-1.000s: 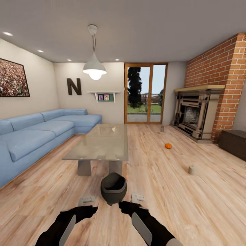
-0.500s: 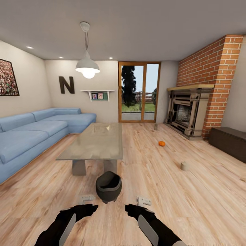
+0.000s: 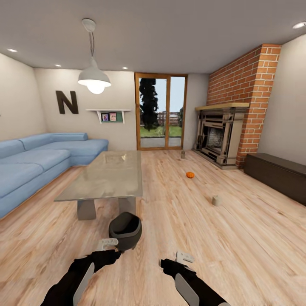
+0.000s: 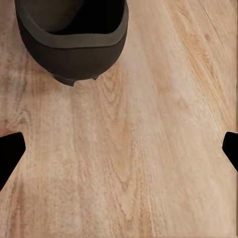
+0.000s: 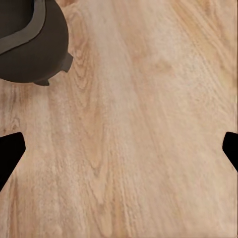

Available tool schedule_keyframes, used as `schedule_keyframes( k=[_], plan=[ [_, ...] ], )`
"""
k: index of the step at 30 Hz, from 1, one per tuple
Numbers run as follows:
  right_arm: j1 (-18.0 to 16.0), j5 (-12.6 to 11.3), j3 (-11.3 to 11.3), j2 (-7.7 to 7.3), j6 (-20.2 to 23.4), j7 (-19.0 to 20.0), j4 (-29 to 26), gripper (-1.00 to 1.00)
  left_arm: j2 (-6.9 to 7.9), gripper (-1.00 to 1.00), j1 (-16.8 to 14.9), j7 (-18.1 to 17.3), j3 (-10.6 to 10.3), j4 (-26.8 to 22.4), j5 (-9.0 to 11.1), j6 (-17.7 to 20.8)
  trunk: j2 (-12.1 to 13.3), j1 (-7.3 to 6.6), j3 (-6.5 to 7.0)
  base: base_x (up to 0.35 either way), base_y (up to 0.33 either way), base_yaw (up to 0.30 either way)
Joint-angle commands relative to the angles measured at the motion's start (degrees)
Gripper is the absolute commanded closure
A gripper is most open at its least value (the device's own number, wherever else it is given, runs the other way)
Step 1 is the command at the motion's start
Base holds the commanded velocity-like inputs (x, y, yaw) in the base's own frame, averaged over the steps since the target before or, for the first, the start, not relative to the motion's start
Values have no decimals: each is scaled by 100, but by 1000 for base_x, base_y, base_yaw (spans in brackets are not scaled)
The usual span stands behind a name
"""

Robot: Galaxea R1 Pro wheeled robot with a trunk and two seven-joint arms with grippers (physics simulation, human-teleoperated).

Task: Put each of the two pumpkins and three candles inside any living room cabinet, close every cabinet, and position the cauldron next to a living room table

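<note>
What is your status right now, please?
Left gripper and right gripper open, empty. Cauldron on floor beside table. Pumpkin and two candles lie ahead; cabinet shut. Path open.

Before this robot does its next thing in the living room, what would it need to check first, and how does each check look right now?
1. Left gripper free: ok, open with nothing between the fingers.
2. Right gripper free: ok, open over bare wooden floor.
3. Cauldron next to the coffee table: ok, it stands upright on the floor at the table's near end.
4. Pumpkin in the cabinet: not ok, it lies on the floor toward the fireplace.
5. Candles put away: not ok, a pale candle and another small one sit on the floor.
6. Cabinet closed: ok, it is shut.
</note>
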Motion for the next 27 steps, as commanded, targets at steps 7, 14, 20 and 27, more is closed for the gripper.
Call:
schedule_keyframes(
  k=[7,14,20,27],
  plan=[
    [-6,-31,33,4,-202,-52,231,-100,2,-100,1,13,-20,-55,40,26,-3,-1,-57,0,0,-187],
    [-6,-38,33,-3,-267,-56,260,-100,-6,-100,1,19,-45,-42,3,24,-3,-1,-107,0,0,-194],
    [-6,-39,33,-4,-273,-57,263,-100,-7,-100,1,41,-74,-3,23,23,-3,-1,-150,7,0,-202],
    [-6,-39,33,-7,-320,-61,270,-100,-7,-100,1,55,-96,11,3,23,-3,-1,-200,193,0,-207]
  ],
)
